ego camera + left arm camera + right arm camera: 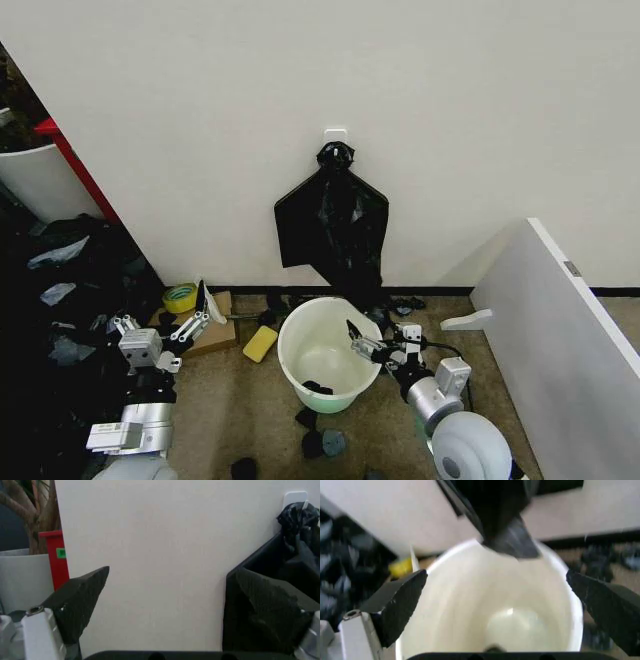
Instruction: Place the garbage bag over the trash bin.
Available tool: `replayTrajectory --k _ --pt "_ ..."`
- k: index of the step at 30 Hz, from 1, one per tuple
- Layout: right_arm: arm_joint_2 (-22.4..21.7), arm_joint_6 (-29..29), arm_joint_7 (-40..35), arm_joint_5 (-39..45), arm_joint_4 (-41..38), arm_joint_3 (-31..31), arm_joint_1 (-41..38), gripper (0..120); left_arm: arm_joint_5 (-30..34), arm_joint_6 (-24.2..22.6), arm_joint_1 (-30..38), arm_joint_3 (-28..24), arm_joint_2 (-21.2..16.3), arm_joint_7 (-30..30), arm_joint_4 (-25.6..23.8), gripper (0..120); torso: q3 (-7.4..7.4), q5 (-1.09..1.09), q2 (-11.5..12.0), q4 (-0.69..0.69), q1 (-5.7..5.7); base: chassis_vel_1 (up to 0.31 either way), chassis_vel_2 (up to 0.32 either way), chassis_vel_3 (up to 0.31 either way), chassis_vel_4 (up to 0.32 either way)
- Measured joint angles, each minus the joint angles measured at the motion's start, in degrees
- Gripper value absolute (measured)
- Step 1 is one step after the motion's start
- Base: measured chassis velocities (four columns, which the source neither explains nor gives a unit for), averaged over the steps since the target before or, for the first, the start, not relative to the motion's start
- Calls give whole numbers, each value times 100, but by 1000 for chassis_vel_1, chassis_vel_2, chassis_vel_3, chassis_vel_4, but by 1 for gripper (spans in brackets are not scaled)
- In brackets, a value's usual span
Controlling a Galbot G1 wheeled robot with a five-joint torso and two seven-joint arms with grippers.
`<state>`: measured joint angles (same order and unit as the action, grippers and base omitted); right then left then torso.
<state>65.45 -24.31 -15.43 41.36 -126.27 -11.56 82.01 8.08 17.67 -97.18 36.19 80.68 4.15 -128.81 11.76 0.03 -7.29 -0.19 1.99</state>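
Since the garbage bag (333, 228) hangs on the wall hook (335, 135) and the trash bin (327, 352) stands bare, the step in hand is judged to be the fetching of the bag; nothing is yet fitted. The next move is judged to call for a reach up to the hanging film, a clean pinch on one layer near its mouth, and a lift clear of the hook.

Item: trash bin, round, cream-white, tapering to a pale green base. Located on the floor just below the bag, near the wall. One small dark scrap is seen inside on the bottom, possibly bag remnant.

Item: garbage bag, black, glossy, knotted at the hook, draped down to just above the bin's far rim.

Item: right end effector (362, 346), held over the bin's right rim, fingers spread apart and empty, pointed into the bin.

Item: left end effector (165, 333), parked low at the left, fingers apart, empty, faced toward the wall.

Sundries on floor: yellow tape roll (180, 297), yellow sponge (260, 343).
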Motion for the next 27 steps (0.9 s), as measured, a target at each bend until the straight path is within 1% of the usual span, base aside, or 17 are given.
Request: replayTrajectory --k 1,3,4,6,7,8,9,10,11,13,15,18,19,22,25,26,27 --pt "-2 -28 -5 -147 3 -1 -14 100 1 -2 2 1 4 1 3 100 0 0 0 0 0 0 0 0 0" --pt "6 338 153 -678 105 -2 -41 100 1 -4 3 1 9 1 5 100 0 0 0 0 0 0 0 0 0" --pt "6 338 153 -678 105 -2 -41 100 1 -4 3 1 9 1 5 100 0 0 0 0 0 0 0 0 0" --pt "26 849 405 -1215 221 -4 -71 100 2 -4 2 4 10 2 10 100 0 1 0 0 0 0 0 0 0" --pt "47 1326 606 -1693 317 -9 -116 100 1 -4 0 8 10 3 14 100 0 1 0 0 0 0 0 0 0" --pt "54 1473 669 -1850 347 -12 -134 100 2 -4 -1 10 10 3 16 100 0 0 0 0 0 0 0 0 0" --pt "86 2055 953 -2548 492 -17 -221 100 -1 -5 -4 14 6 4 20 100 0 1 0 0 0 0 0 0 0" --pt "108 2348 1090 -3020 587 -17 -289 100 -5 -7 -5 15 4 5 22 100 0 1 0 0 0 0 0 0 0" --pt "108 2348 1090 -3020 587 -17 -289 100 -5 -7 -5 15 4 5 22 100 0 1 0 0 0 0 0 0 0" --pt "150 2700 1251 -3968 782 -16 -446 100 -19 -18 -11 14 3 5 24 100 0 1 0 0 0 0 0 0 0" --pt "187 2831 1338 -4896 1024 -15 -669 100 -37 -27 -17 11 3 5 24 100 0 1 0 0 0 0 0 0 0" --pt "201 2806 1442 -5809 1286 -12 -953 100 -51 -37 -35 14 -2 5 22 100 1 1 0 1 0 0 0 0 0" --pt "201 2806 1442 -5809 1286 -12 -953 100 -51 -37 -35 14 -2 5 22 100 1 1 0 1 0 0 0 0 0" --pt "212 2711 1588 -6451 1435 -12 -1167 97 -52 -40 -44 45 -20 5 18 100 1 0 0 0 0 0 0 0 0" --pt "262 2583 1669 -7049 1565 -15 -1343 90 -52 -41 -48 58 -15 6 17 100 1 0 0 0 0 0 0 0 0" --pt "283 2530 1676 -7200 1600 -17 -1384 84 -52 -41 -53 58 -9 6 15 100 1 0 0 0 0 0 0 0 0" --pt "283 2530 1676 -7200 1600 -17 -1384 84 -52 -41 -53 58 -9 6 15 100 1 0 0 0 0 0 0 0 0"
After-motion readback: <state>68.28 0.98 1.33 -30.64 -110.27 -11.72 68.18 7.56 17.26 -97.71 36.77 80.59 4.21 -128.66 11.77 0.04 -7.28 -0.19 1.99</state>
